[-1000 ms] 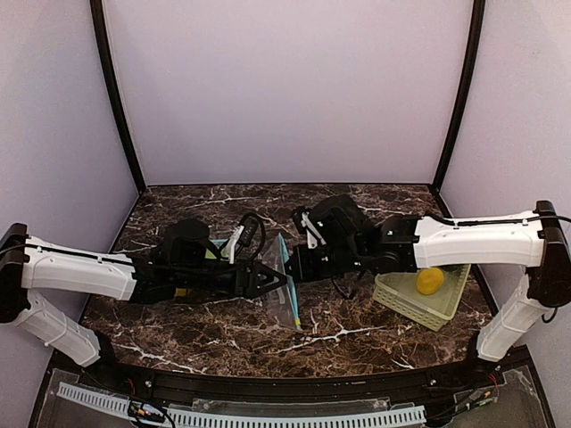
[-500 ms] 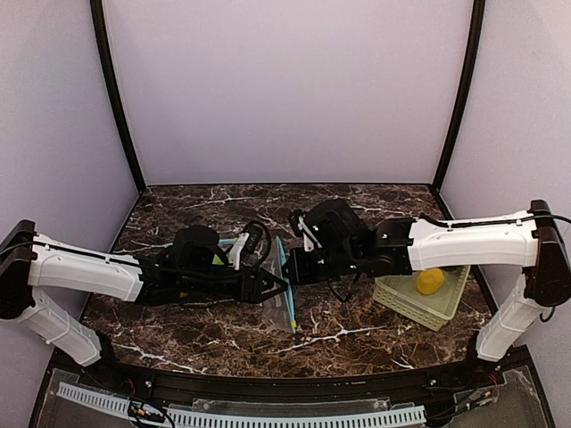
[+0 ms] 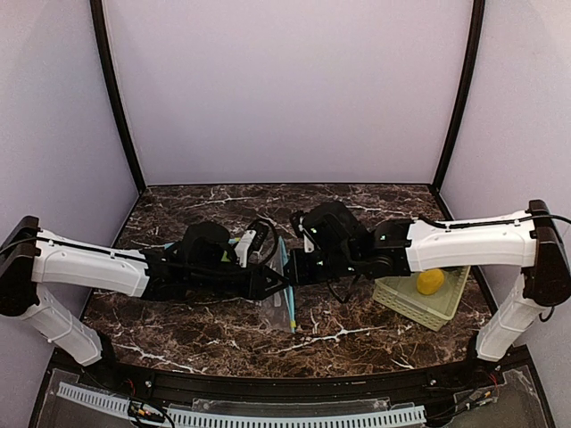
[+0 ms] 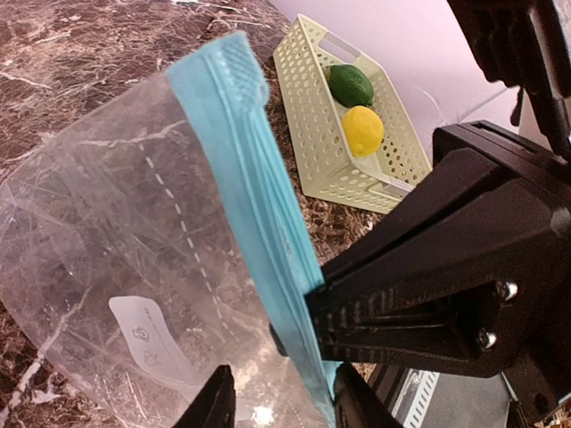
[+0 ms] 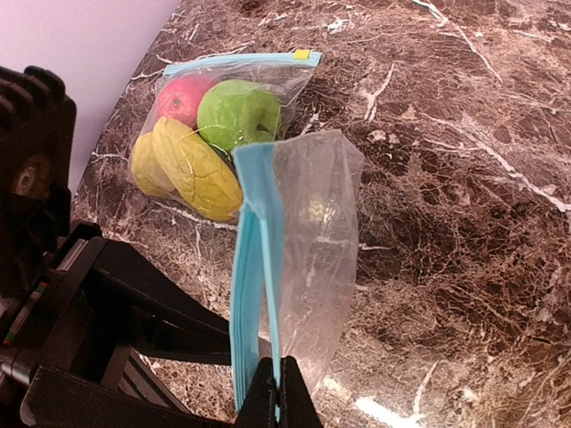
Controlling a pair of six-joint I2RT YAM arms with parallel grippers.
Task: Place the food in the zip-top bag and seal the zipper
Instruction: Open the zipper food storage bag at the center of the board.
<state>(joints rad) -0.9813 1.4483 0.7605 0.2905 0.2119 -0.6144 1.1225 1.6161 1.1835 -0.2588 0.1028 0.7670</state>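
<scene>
Seen from overhead, my two arms meet at the middle of the dark marble surface. A clear zip-top bag stands on edge between their tips. A pale green basket sits at 3 o'clock of the bag, with one yellow piece visible inside.

The left wrist camera adds something the overhead view misses. A dark green piece also lies in the basket, touching the yellow one, at 1 o'clock in that view. My left claw has its fingers apart, one on each side of the bag's blue zipper strip.

The right wrist camera shows my right claw at 6 o'clock, pinched together on that strip. This view clearly shows a second bag lying flat at 11 o'clock. It holds a red ball, a light green ball and yellow pieces.
</scene>
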